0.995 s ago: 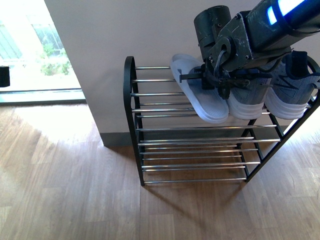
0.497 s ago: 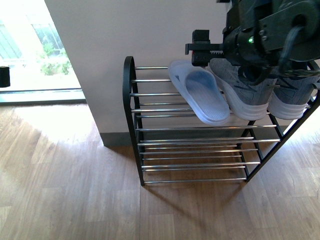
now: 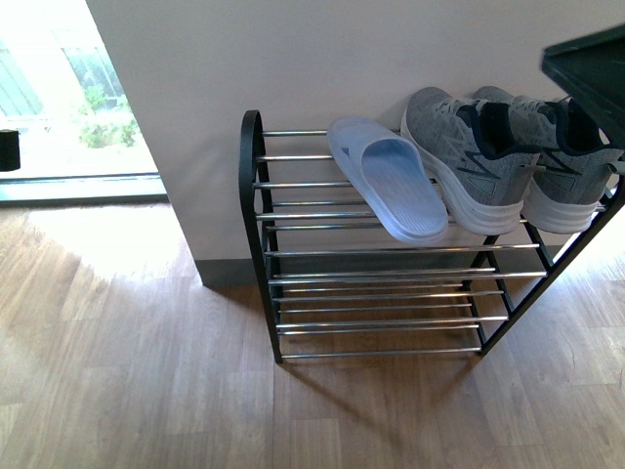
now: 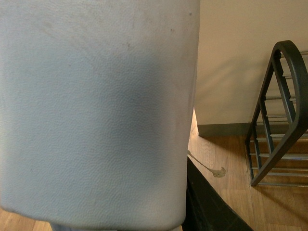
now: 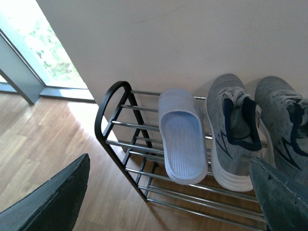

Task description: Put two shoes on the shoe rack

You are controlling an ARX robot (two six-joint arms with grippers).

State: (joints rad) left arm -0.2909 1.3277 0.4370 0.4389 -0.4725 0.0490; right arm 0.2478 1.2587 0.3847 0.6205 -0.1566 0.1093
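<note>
Resting on shoe rack (image 3: pixel 256 186) top: slide (image 3: pixel 391 191) beside sneakers (image 3: pixel 467 156).

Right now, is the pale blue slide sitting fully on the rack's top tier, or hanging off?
On the shoe rack, the slide rests sole-down across the top rods; its heel end overhangs slightly.
</note>
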